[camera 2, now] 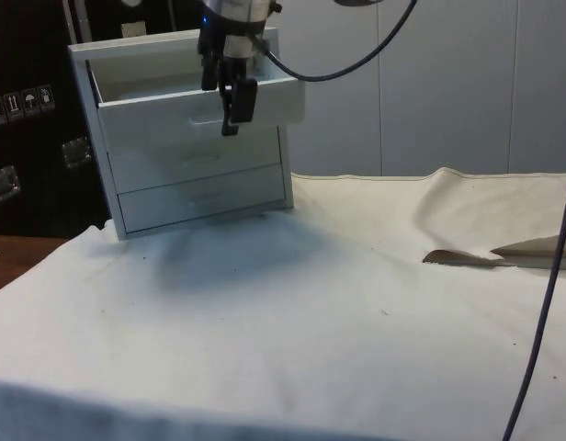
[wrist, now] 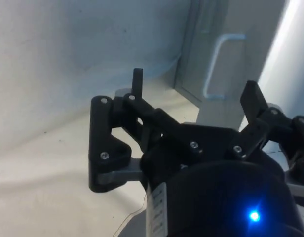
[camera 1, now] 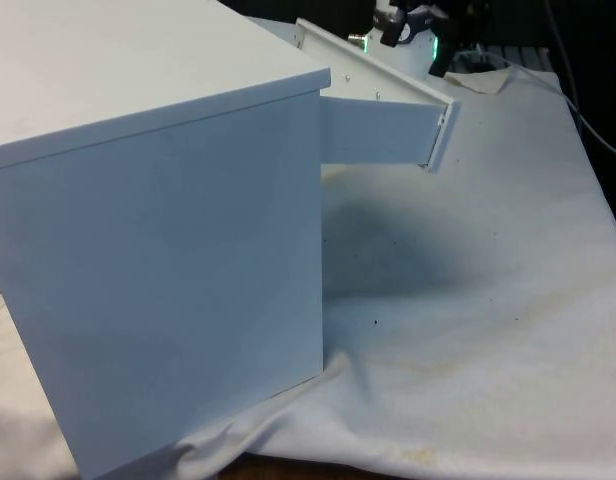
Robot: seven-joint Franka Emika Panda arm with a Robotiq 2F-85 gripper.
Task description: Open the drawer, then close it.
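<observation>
A white chest of drawers stands on the cloth. Its top drawer is pulled out, and the two lower drawers are closed. My black gripper hangs just in front of the top drawer's front panel, fingers pointing down. In the wrist view the gripper is open, its fingers wide apart with nothing between them. Beyond them a pale bar handle shows on a drawer front. I cannot tell whether a finger touches the panel.
The white cloth lies open in front of the chest. A raised fold in the cloth sits at the side view's right. A dark cable hangs down there, and cables run along the front view's right edge.
</observation>
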